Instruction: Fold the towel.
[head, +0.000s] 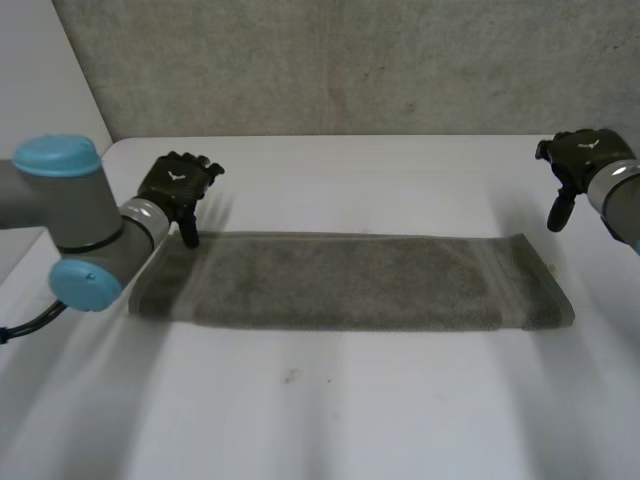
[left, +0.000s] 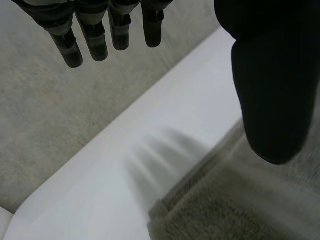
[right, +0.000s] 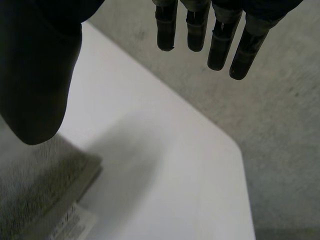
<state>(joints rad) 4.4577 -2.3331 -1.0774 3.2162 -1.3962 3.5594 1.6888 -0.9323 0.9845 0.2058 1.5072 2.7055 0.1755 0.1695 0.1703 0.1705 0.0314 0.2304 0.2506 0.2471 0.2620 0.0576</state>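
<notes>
Left hand (head: 178, 185): fingers (left: 95, 40) straight and held apart from the thumb (left: 272, 90), nothing between them, nothing held; the thumb tip hangs over the towel's far left corner, and whether it touches the cloth cannot be told; the fingers reach past the towel's far edge, over bare table. Right hand (head: 580, 160): fingers (right: 220, 45) likewise straight and spread from the thumb, empty; it stands beyond the towel's far right corner, apart from the cloth, the thumb pointing down toward the table. Towel (head: 350, 282): grey, lying flat as a long narrow strip across the middle of the table, its short ends toward the two hands; a doubled edge at the left corner suggests it is already folded lengthwise; a white label (right: 70, 225) shows at the right end. Table (head: 350, 420): white, bare around the towel on all sides. Wall (head: 330, 60): grey, rough, behind the towel's far side. Step in hand, by judgement: the approach to the short ends, no grasp yet made; the lengthwise fold seems done and the crosswise fold outstanding. Next move calls for lowering a hand onto an end corner, pinching all layers together between fingers and thumb, then carrying that end over to the opposite end with edges aligned.
</notes>
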